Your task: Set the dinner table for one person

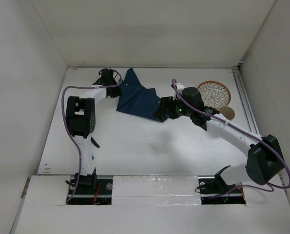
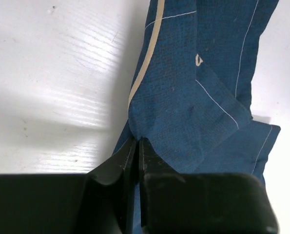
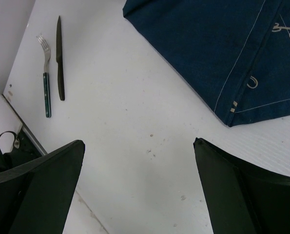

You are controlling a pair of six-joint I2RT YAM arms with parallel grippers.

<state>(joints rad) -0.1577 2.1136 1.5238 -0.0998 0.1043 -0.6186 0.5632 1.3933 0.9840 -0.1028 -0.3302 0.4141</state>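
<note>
Spreading between white walls (image 1: pixel 149 29), one dinner table (image 1: pixel 135 151) lies flat beneath everything, plain matte white with faint specks. Which of its sides is the longer cannot be told. One dark blue placemat (image 1: pixel 137 100) with white line drawing sits crumpled at the table's far middle. Two arms flank the placemat. The left gripper (image 2: pixel 137 141) has its jaws pressed together on a raised fold of the placemat's edge. The right gripper (image 3: pixel 139 142) hangs just beside the placemat's near right corner, jaws spread wide. One round patterned disc (image 1: pixel 214 92) lies right of the placemat. One knife (image 3: pixel 60 58) and one fork (image 3: pixel 46 73) lie parallel, side by side, well apart from the placemat.
</note>
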